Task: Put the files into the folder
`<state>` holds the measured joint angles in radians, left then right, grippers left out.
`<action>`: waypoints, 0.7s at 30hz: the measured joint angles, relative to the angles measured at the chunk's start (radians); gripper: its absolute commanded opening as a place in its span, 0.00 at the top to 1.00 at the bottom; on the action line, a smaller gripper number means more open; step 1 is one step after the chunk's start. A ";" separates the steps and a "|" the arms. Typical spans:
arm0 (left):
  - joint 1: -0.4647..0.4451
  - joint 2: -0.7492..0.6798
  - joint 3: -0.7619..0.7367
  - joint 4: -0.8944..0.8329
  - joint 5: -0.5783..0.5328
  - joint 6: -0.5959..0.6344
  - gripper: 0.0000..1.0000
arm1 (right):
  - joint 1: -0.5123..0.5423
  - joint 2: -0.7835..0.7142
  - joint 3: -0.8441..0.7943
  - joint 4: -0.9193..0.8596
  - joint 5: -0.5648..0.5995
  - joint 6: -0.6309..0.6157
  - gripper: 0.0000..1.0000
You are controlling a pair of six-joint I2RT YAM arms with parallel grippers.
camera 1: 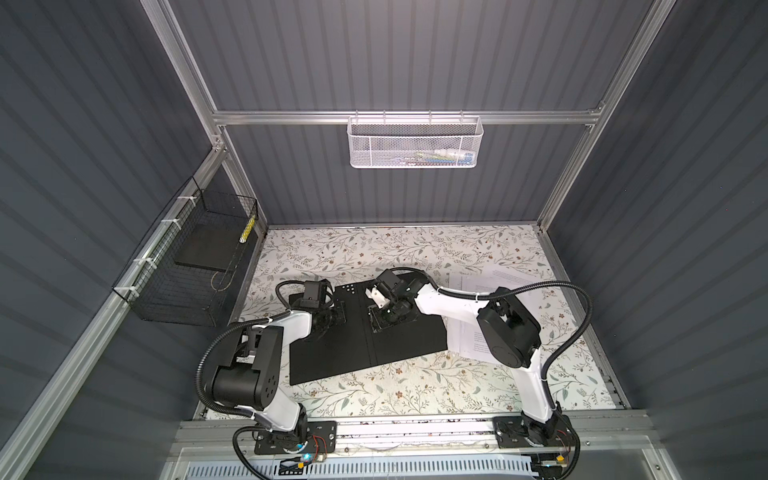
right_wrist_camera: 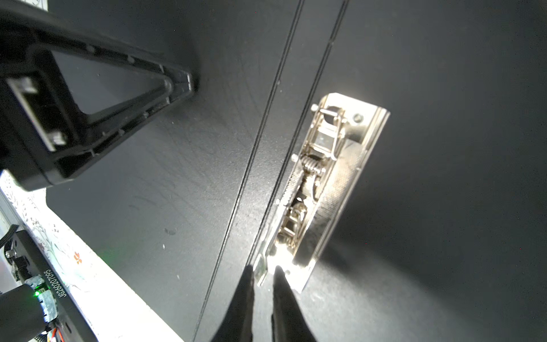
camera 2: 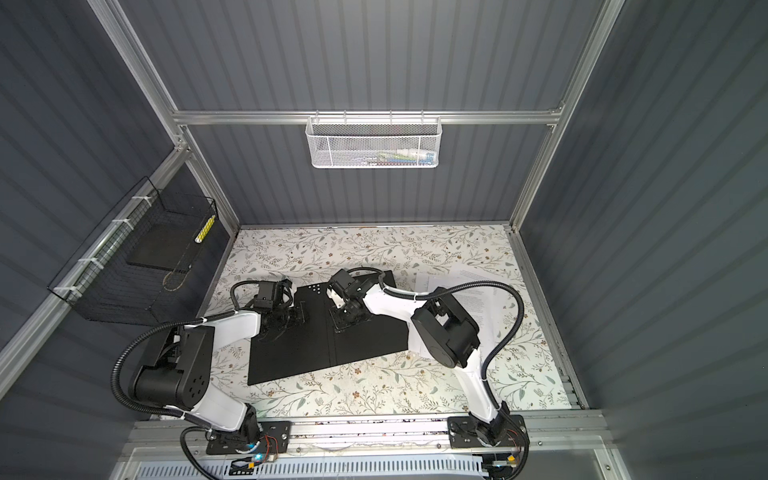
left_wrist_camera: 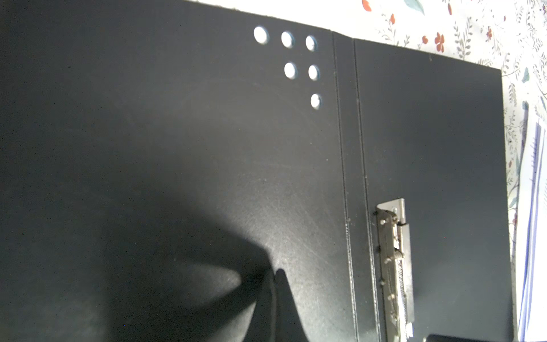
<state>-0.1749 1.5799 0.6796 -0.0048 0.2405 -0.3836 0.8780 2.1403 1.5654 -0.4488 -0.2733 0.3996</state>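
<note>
In both top views, the flat folder (camera 1: 353, 357) (camera 2: 311, 353) is lying open, black inside up, on the floral-patterned table (camera 1: 415, 249) (camera 2: 374, 249). The white printed paper files (camera 1: 511, 276) (camera 2: 482, 282) are sitting just beside its right edge.

In the left wrist view, the left gripper (left_wrist_camera: 276, 275), pressed together, is resting on the left flap.

In the right wrist view, the right gripper (right_wrist_camera: 263, 275) is straddling the lever tip of the silver metal clip (right_wrist_camera: 325, 177). Its jaws are nearly together, and I cannot tell whether it is pinching.

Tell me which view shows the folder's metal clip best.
Right wrist view: the metal clip is close and bright, spring and lever clear. The left wrist view shows it smaller, cut at the edge. In both top views the right arm mostly hides it.
</note>
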 measured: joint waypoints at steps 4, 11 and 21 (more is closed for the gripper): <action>0.000 0.000 0.000 0.000 0.000 0.000 1.00 | 0.000 0.022 0.000 0.006 -0.008 0.001 0.83; 0.000 0.000 0.000 0.000 0.000 0.000 1.00 | 0.000 0.027 0.002 0.014 -0.019 0.002 0.86; 0.000 0.000 0.000 0.000 0.000 0.000 1.00 | 0.002 0.027 0.006 0.012 -0.018 0.003 0.89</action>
<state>-0.1749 1.5799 0.6796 -0.0048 0.2405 -0.3836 0.8795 2.1670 1.5711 -0.4370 -0.2909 0.4023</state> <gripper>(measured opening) 0.054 0.111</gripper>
